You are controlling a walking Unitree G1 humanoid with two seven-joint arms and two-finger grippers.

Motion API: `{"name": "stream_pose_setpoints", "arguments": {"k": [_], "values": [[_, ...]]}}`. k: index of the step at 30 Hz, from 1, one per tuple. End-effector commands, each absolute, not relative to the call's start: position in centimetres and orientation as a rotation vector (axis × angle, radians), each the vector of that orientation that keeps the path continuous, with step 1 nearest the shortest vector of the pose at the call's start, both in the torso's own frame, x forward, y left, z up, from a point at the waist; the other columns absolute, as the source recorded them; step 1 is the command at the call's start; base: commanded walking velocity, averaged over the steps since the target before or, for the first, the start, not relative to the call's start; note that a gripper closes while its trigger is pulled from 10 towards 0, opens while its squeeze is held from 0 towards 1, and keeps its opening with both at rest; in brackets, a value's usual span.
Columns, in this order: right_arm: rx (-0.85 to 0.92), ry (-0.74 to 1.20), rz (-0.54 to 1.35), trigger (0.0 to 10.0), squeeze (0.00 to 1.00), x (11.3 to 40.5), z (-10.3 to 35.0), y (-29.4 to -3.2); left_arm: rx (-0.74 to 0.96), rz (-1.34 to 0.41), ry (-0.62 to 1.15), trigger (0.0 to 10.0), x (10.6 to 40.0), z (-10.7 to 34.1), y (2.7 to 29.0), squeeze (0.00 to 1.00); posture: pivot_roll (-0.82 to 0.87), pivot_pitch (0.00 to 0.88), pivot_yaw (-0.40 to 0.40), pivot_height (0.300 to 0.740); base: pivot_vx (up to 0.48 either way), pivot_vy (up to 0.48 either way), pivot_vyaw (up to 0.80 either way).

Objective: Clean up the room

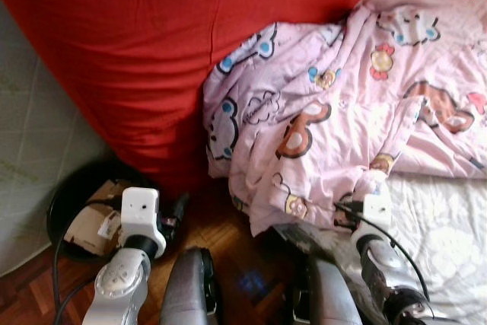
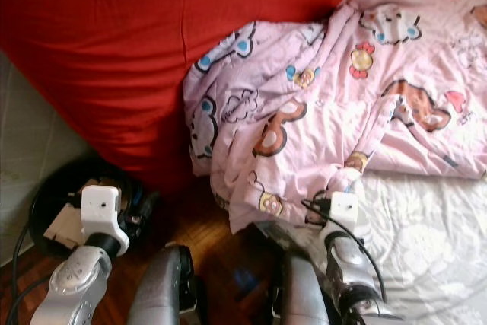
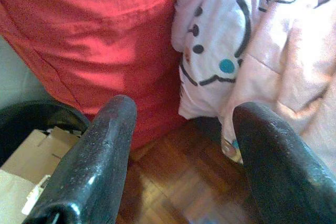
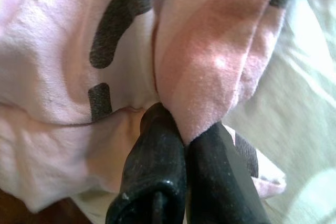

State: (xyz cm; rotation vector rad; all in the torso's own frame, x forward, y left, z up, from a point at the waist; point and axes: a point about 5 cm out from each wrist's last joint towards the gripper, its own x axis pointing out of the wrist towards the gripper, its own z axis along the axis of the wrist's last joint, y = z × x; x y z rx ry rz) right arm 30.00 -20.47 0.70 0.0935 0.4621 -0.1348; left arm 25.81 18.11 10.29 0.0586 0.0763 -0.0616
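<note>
Right gripper [image 4: 181,135] pinches the pink blanket [image 1: 342,119] fold.

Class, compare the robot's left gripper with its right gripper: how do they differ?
The left gripper is open and holds nothing; the right gripper is shut on the pink blanket. The left hovers over the wooden floor; the right is at the bed's edge. Both have black fingers.

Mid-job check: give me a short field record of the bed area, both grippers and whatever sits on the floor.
right gripper: shut on a fold of the pink blanket at its lower edge
left gripper: open, empty, above the wooden floor
pink blanket: crumpled, hanging over the side of the white mattress
red cover: draped beside the blanket
black bin: on the floor, holds cardboard
</note>
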Motion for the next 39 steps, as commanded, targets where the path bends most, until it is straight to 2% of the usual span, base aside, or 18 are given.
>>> {"name": "stream_pose_setpoints", "arguments": {"k": [1,2,3,4,9,15,18,21,28,39], "values": [[0.118,0.433,-0.128,0.0,0.0,29.6,0.5,-20.2,0.066,-0.046,0.097,10.0,26.0,9.4,18.4,0.0,0.05,0.136,-0.002,0.624,0.0,0.0,0.0],[0.122,0.423,-0.126,0.0,0.0,29.6,0.6,-20.2,0.066,-0.047,0.097,10.0,26.1,9.3,18.4,0.0,0.05,0.131,-0.002,0.624,0.0,0.0,0.0],[0.12,0.404,-0.13,4.0,0.0,29.5,0.6,-20.2,0.064,-0.047,0.098,10.0,26.4,9.1,18.4,0.0,0.03,0.116,-0.007,0.624,0.0,0.0,0.0],[0.132,0.385,-0.134,10.0,0.0,29.4,0.7,-20.2,0.063,-0.047,0.1,10.0,26.6,9.0,18.3,0.0,0.03,0.109,-0.01,0.624,0.0,0.0,0.0],[0.159,0.317,-0.106,10.0,0.0,29.0,0.9,-19.6,0.05,-0.035,0.105,10.0,26.9,8.4,18.3,0.0,0.01,0.091,-0.021,0.624,0.0,0.0,0.0],[0.148,0.184,0.053,10.0,0.0,27.1,1.8,-18.0,0.036,-0.016,0.091,10.0,27.2,7.9,18.4,0.0,-0.01,0.06,-0.041,0.624,0.0,0.0,0.0],[0.131,0.128,0.051,10.0,0.0,27.1,2.7,-18.1,0.022,-0.002,0.093,10.0,27.2,7.6,18.6,0.0,-0.01,0.057,-0.041,0.624,0.0,0.0,0.0],[0.155,0.137,-0.039,10.0,0.0,27.5,2.8,-19.0,0.016,0.001,0.097,10.0,27.2,7.2,18.5,0.0,-0.01,0.041,-0.041,0.649,0.0,0.0,0.0],[0.162,0.151,-0.029,10.0,0.0,27.0,2.4,-18.6,-0.004,0.012,0.115,10.0,27.3,6.6,18.7,0.0,-0.01,0.031,-0.039,0.674,0.0,0.0,0.0],[0.175,0.144,-0.004,10.0,0.0,26.4,2.7,-17.8,-0.04,0.106,0.286,10.0,25.7,2.3,21.3,0.0,-0.01,0.004,-0.022,0.734,0.0,0.0,0.0]]}}
